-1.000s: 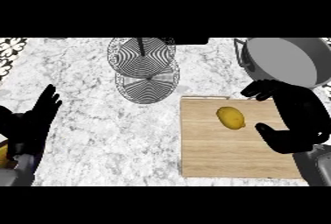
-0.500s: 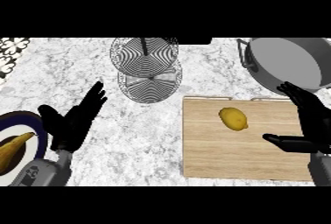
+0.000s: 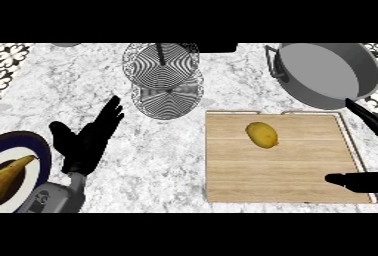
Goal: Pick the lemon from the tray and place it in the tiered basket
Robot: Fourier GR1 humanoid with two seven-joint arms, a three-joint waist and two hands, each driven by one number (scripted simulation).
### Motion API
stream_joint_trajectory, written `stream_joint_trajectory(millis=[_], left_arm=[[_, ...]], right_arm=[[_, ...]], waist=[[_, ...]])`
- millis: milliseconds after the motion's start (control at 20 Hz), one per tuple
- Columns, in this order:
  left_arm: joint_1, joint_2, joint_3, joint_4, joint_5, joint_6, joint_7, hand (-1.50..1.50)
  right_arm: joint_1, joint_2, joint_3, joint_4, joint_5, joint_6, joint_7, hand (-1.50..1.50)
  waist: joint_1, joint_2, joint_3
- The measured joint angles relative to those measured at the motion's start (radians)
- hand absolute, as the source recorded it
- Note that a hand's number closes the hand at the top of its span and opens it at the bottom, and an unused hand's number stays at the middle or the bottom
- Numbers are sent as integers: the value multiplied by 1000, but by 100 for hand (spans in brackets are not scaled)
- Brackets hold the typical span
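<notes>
A yellow lemon (image 3: 262, 135) lies on the wooden tray (image 3: 244, 175), toward its upper middle. The wire tiered basket (image 3: 164, 75) stands at the back of the counter, left of the tray. My right hand (image 3: 362, 180) shows only at the right edge: one straight finger above the tray's right rim and the thumb over its lower right corner, well apart from the lemon. My left hand (image 3: 88, 142) rests open on the marble at the left, fingers straight and pointing toward the basket.
A grey pot (image 3: 325, 75) sits at the back right, just beyond the tray. A dark blue plate (image 3: 40, 150) with a banana (image 3: 11, 172) lies at the lower left, beside my left forearm.
The right hand has drawn back to the right edge, away from the lemon. The left hand has come further into view and toward the middle. The lemon has not moved.
</notes>
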Motion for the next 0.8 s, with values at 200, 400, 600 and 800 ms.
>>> stream_joint_trajectory(millis=[200, 400, 600, 800], left_arm=[[1, 0, 6, 0, -3, -2, 5, 0], [0, -5, 2, 5, -12, -12, 6, 0], [-14, -29, 1, 16, -29, -16, 4, 0], [-12, -31, 18, 14, -33, -36, 7, 0]], right_arm=[[62, -49, 27, -173, 127, -83, 203, -150], [118, -37, 109, -381, 247, -117, 458, -150], [125, 6, 208, -538, 355, -102, 694, -150], [106, 58, 298, -596, 498, -83, 882, -150]], waist=[[-5, -3, -1], [3, -2, -1], [15, 2, 1], [25, 4, 2]])
